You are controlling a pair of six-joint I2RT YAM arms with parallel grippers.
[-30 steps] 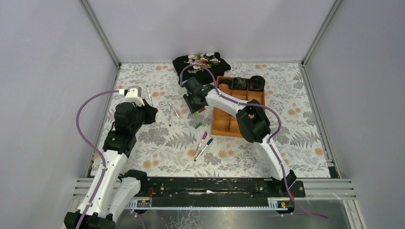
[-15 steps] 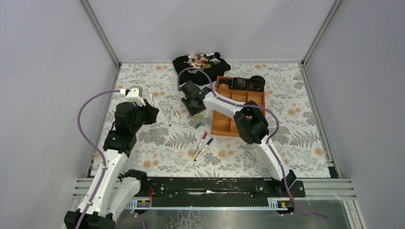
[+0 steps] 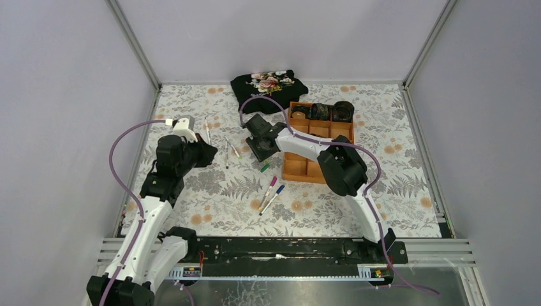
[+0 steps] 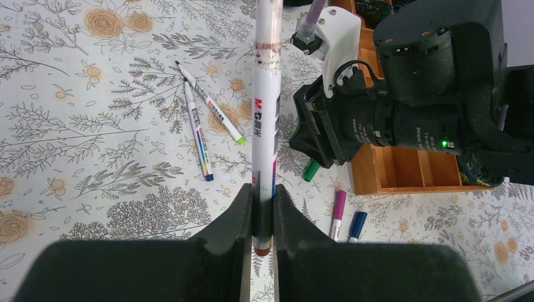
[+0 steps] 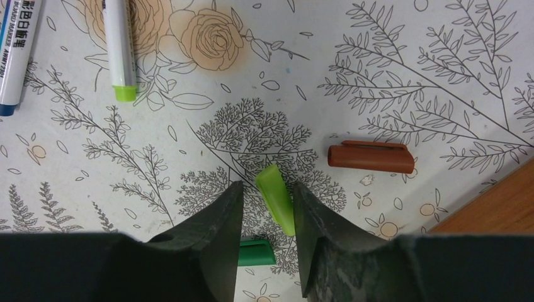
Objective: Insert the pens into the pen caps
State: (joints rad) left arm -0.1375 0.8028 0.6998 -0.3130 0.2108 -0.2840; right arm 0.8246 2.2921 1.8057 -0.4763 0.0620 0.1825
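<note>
While the left fingers are pinched tight on a white-barrelled pen, gripping it near its dark red end so the barrel runs straight up the middle of the left wrist view, the right fingers sit low over the surface. They're narrowly parted either side of a tilted light green cap in the centre of the right wrist view. It leans on one finger, and we can't tell if it's truly gripped.

We reckon the pen is held out ready for capping. Snag: the dark red cap, right of centre, looks like its match, not the green one.

A dark green cap lies just below, crowding the fingers. A light-green-tipped pen and a blue-tipped pen lie upper left, and the orange tray corner sits lower right, not blocking.
</note>
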